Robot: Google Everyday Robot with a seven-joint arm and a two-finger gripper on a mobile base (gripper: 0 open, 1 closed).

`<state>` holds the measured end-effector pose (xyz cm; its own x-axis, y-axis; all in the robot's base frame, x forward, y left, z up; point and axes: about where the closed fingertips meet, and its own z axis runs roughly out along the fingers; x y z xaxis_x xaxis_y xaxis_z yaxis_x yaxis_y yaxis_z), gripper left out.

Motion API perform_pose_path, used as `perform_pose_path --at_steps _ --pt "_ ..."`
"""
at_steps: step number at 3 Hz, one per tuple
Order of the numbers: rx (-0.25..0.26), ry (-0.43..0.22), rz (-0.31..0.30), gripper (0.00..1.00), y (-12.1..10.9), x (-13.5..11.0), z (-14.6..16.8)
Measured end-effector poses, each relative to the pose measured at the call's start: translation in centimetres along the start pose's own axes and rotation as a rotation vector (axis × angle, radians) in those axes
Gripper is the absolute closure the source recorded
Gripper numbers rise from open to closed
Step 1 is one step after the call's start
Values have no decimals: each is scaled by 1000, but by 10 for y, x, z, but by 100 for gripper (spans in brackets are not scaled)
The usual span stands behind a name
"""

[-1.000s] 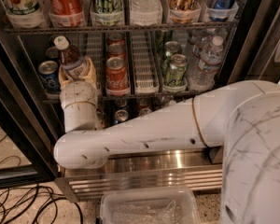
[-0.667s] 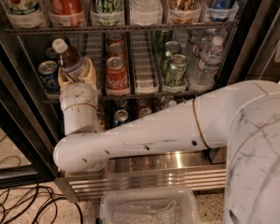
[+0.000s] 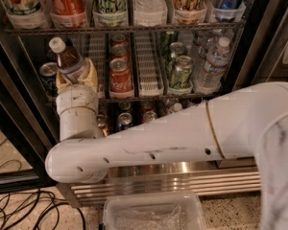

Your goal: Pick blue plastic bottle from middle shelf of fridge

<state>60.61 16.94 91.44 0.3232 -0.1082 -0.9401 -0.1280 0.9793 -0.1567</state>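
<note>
**State change.** The fridge (image 3: 20,110) and its stock match the views of a second earlier. The arm (image 3: 153,143) holds nearly the same pose, reaching from the right foreground to the left end of the middle shelf (image 3: 148,66). The one change is at the hand (image 3: 77,80): the blue plastic bottle (image 3: 69,61) leans a little more than before, and its white cap (image 3: 57,44) sits slightly further left.

**Hand state.** The tan fingers (image 3: 89,73) are closed around the lower body of the bottle, on the label band. The bottle base is hidden behind them, so contact with the shelf cannot be confirmed.

**Meaning for the task.** The increased lean indicates, as a judgement, that the bottle now follows the hand and no longer stands free on the rack. The grasp appears complete and the withdrawal is at its start. The bottle remains within the shelf opening, under the rack above, so the pick is not finished.

**Location.** The bottle is at the left end of the middle shelf, just in front of a blue can (image 3: 48,73) and to the left of the red cans (image 3: 120,75).

**Orientation.** The long axis runs from the gripped lower body up to the cap. It is tilted off vertical, with the cap pointing up and to the left of the view.
</note>
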Motion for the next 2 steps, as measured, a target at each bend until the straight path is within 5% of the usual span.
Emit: perform_pose_path --at_steps 2 --pt "-7 152 73 100 -9 -52 -35"
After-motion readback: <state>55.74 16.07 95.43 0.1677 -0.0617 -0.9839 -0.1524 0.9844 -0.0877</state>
